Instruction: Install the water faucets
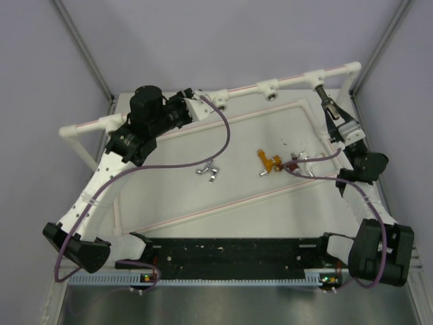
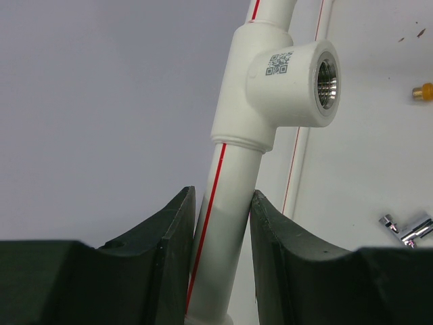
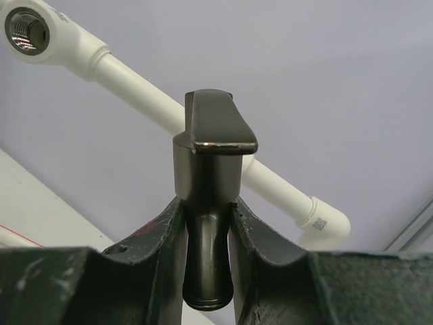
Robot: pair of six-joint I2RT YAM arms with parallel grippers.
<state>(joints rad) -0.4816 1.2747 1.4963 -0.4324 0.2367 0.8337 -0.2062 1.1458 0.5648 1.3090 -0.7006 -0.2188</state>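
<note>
My right gripper (image 1: 331, 108) (image 3: 206, 203) is shut on the dark grey faucet (image 1: 324, 93) (image 3: 210, 169). It holds the faucet at the far right of the white pipe rail (image 1: 291, 80), next to a socket (image 1: 314, 76). My left gripper (image 1: 205, 103) (image 2: 222, 198) is shut on the white pipe (image 2: 223, 223) just below a tee socket (image 2: 287, 74) with a metal-threaded hole. On the table lie the silver faucet (image 1: 210, 170) (image 2: 406, 230), the orange-gold faucet (image 1: 268, 161) (image 2: 423, 91) and the reddish-brown faucet (image 1: 292, 164). I cannot make out the white faucet.
The white pipe frame (image 1: 81, 128) runs along the back and left of the table, with more open sockets (image 1: 269, 88) (image 3: 27, 30) on the rail. Purple cables (image 1: 223, 145) hang from both arms. A black rail (image 1: 230, 254) lies along the near edge.
</note>
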